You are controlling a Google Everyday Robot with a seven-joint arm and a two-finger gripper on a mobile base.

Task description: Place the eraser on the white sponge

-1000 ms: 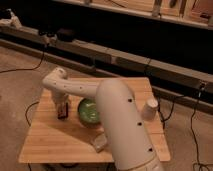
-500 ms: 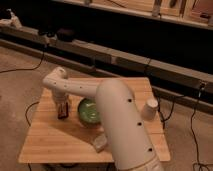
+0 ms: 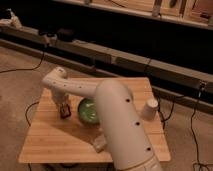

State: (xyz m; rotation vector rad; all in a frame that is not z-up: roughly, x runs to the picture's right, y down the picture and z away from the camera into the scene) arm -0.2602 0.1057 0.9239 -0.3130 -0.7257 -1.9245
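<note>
Poised at the counter's [image 3: 55, 142] left edge with the claw [image 3: 63, 107] down over the eraser [image 3: 65, 114], likely for carrying it to the sponge [image 3: 100, 145] at the near edge; cannot tell whether clamped.

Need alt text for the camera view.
A white robot arm reaches across a wooden table, its pincer low at the left beside a green bowl. A white sponge lies near the front edge, a white cup at right.
</note>
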